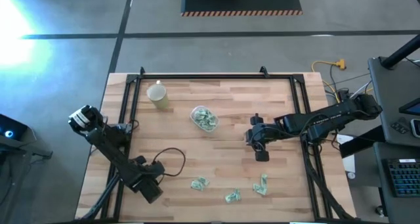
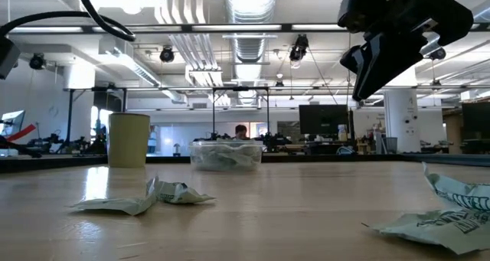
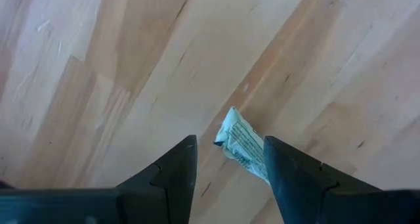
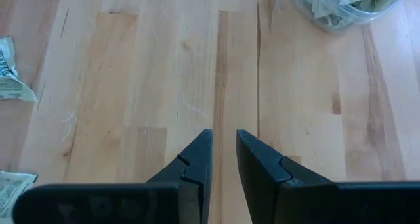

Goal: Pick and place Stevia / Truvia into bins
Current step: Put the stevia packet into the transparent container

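Loose sachets: three small pale green-and-white paper sweetener sachets lie on the wood in the lower middle of the high view, one at (image 1: 199, 183), one at (image 1: 232, 196), one at (image 1: 261, 185); each is apart from the others.
Sachets in the tub: several more of the same sachets fill the tub; their number cannot be counted.
Tub: one small clear plastic tub with a roundish rim (image 1: 204, 118) stands upright just below the centre of the high view; in the low view it sits at mid-frame (image 2: 225, 154).
Cup: one pale yellow opaque cup (image 1: 157, 94) stands upright to the upper left of the tub, well apart from it.
Right gripper: the right gripper (image 1: 260, 155) hangs above bare wood right of centre in the high view, between the tub and the loose sachets, touching neither; its two dark fingers (image 4: 197, 168) stand close together with a narrow gap and nothing between them.
Left gripper: the left gripper (image 1: 152, 192) sits at the lower left of the high view; its fingers (image 3: 177, 171) stand apart, with one sachet lying on the table beyond them.
Table: one pale wooden plank table (image 1: 216, 152) framed by black rails.
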Motion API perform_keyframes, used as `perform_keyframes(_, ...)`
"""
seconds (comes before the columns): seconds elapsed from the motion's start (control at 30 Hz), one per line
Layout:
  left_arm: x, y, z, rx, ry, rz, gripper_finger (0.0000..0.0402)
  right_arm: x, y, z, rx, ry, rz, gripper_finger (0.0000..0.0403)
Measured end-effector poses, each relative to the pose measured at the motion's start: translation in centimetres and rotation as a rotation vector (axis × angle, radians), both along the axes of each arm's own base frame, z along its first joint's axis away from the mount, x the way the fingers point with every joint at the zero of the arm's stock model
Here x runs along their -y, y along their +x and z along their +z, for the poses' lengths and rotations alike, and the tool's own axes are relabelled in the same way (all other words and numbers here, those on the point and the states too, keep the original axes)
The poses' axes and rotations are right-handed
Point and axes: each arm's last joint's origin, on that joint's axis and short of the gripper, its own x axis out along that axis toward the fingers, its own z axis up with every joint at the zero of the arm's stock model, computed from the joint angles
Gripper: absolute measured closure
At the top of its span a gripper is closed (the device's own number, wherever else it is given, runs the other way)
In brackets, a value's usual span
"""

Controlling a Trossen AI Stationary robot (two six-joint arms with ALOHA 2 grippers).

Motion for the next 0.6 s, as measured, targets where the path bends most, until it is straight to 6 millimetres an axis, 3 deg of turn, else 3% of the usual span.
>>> perform_keyframes(0.6, 0.35, 0.29, -0.81, 0.006, -0.006, -0.009, 0.0242, 0.00, 0.00, 0.00, 0.000, 0.000, 0.000, 0.0344)
